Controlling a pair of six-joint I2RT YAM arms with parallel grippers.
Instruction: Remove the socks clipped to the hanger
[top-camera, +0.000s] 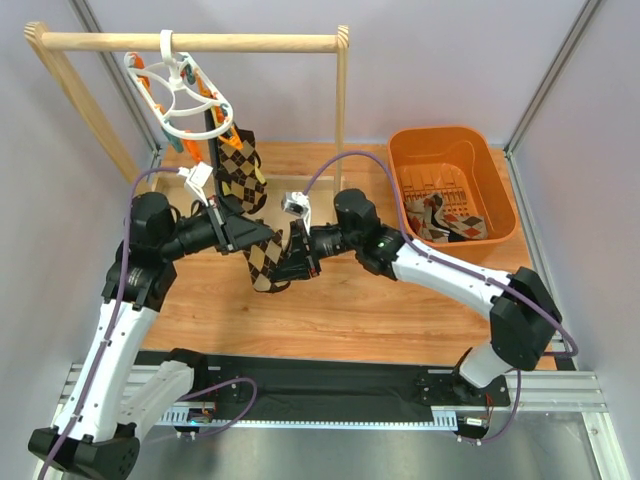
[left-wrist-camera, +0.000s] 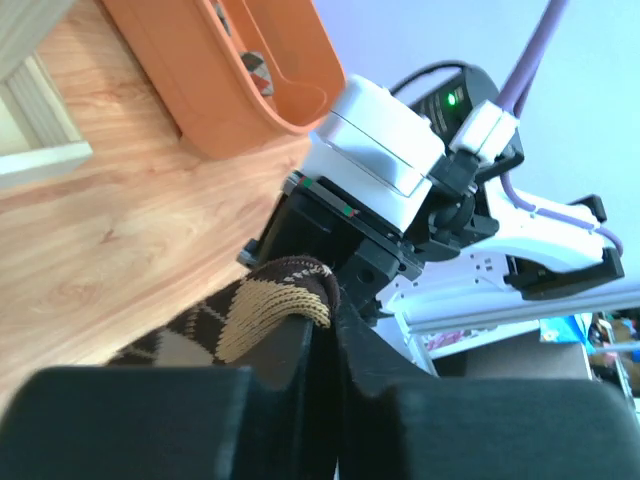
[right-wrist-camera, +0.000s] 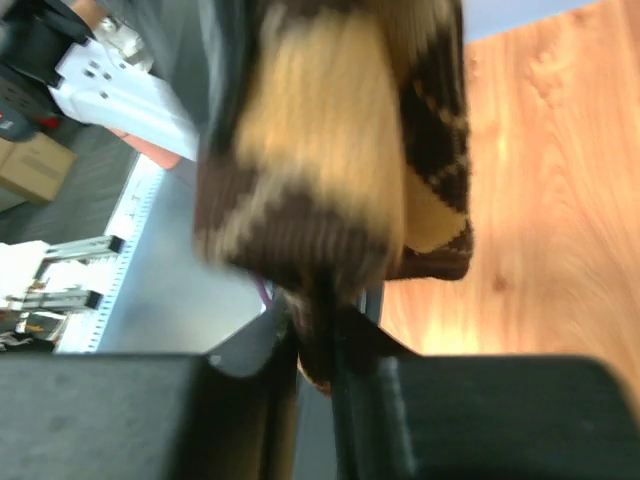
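**Top view.** A wooden rail (top-camera: 190, 42) spans the back of a wood table (top-camera: 400, 310). The white ring hanger (top-camera: 180, 95) hangs by its hook from the rail's left part, tilted, with orange clips around it. One argyle sock (top-camera: 242, 172) is clipped to it and hangs down. In front of the rail, the left gripper (top-camera: 260, 243) and the right gripper (top-camera: 293, 262) meet nose to nose over the table. A second argyle sock (top-camera: 266, 265) is bunched between them, off the hanger. At the right rear stands an orange bin (top-camera: 397, 150) holding a few more socks (top-camera: 445, 215).

**Left wrist view.** The left gripper's (left-wrist-camera: 325, 395) black fingers (left-wrist-camera: 130, 420) fill the bottom. Its jaws stand nearly together, and the brown and tan sock (left-wrist-camera: 240, 320) drapes over one finger with its edge tucked into the thin slit between them. Just beyond is the right arm's black and white wrist, and the orange bin (left-wrist-camera: 230, 90) lies behind it.

**Right wrist view.** The right gripper (right-wrist-camera: 320, 390) has its jaws pressed together on the sock (right-wrist-camera: 320, 150). The fabric rises out of the gap and fills the upper middle, blurred because it is so close. The wood table (right-wrist-camera: 540, 200) shows on the right.
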